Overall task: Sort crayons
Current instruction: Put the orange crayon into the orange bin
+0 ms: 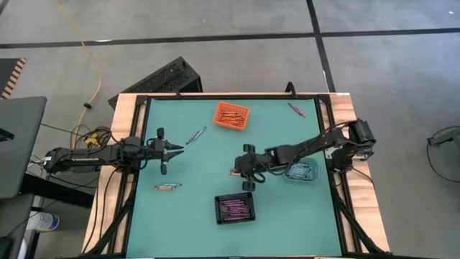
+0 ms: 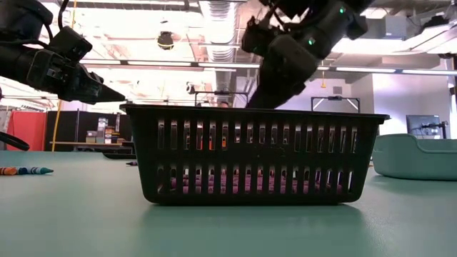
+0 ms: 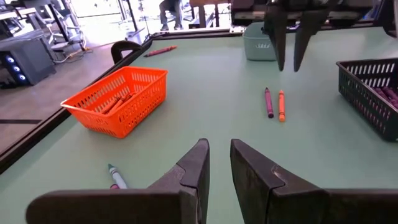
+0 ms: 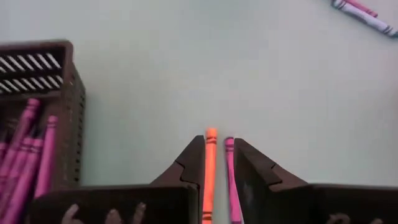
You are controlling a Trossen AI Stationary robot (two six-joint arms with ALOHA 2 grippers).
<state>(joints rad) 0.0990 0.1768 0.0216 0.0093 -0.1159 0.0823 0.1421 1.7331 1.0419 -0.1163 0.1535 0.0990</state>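
An orange crayon (image 4: 210,168) and a purple crayon (image 4: 229,177) lie side by side on the green table, left of the teal bin (image 1: 300,171). They also show in the left wrist view as the orange crayon (image 3: 281,106) and the purple crayon (image 3: 268,102). My right gripper (image 4: 219,146) hangs open just above them, pointing slantwise down; its fingers (image 3: 280,43) stand clear of the table. My left gripper (image 3: 219,146) waits at the table's left (image 1: 178,149), level, open by a narrow gap with nothing in it. More crayons lie loose: a pair (image 1: 196,134), another pair (image 1: 167,187) and one far right (image 1: 296,108).
The orange bin (image 1: 231,115) at the far middle holds orange crayons. The black bin (image 1: 234,208) near the front edge holds purple ones (image 4: 28,162) and stands close beside my right gripper. A black rail (image 1: 136,144) frames the table.
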